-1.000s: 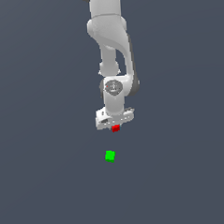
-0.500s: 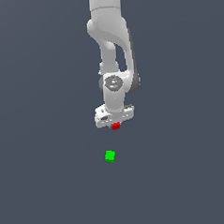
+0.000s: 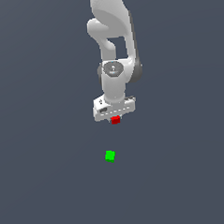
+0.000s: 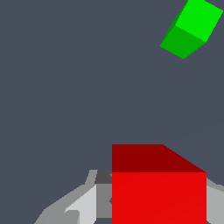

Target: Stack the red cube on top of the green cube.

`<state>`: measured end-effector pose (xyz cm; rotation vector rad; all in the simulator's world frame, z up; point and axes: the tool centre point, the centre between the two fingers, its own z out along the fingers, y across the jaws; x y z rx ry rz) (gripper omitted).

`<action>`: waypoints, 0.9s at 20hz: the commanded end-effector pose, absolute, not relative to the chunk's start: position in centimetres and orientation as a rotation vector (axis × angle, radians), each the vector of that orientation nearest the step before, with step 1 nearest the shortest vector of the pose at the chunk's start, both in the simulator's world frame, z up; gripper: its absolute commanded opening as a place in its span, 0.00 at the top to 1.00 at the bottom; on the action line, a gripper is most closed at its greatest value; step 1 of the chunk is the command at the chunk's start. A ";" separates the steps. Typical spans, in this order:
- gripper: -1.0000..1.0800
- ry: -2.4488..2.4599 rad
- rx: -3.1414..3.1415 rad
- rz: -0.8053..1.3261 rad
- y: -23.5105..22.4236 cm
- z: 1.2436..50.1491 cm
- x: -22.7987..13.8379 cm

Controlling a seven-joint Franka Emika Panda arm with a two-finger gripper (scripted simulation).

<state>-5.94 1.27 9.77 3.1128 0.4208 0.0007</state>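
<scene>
The red cube (image 3: 115,119) sits between the fingers of my white gripper (image 3: 115,119), held above the grey floor. In the wrist view the red cube (image 4: 158,186) fills the near part of the picture, with a grey fingertip (image 4: 78,205) on one side and part of another at the frame edge. The green cube (image 3: 110,156) lies alone on the floor, below the gripper in the exterior view and slightly toward the exterior view's left. It also shows in the wrist view (image 4: 192,28), apart from the red cube.
A plain dark grey floor (image 3: 47,174) lies all around. The white arm (image 3: 113,48) rises from the gripper out of the exterior view's top edge.
The gripper with the red cube has risen a little and the wrist has shifted upward in the exterior view. The green cube has not moved.
</scene>
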 end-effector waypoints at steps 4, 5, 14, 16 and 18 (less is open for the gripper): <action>1.00 0.421 3.113 0.000 1.3 11.5 -5.9; 1.00 0.421 3.113 0.000 1.3 11.6 -5.9; 1.00 0.421 3.113 0.001 1.1 11.2 -5.0; 1.00 0.421 3.113 0.001 1.0 11.0 -4.5; 1.00 0.421 3.113 0.001 0.8 10.8 -3.8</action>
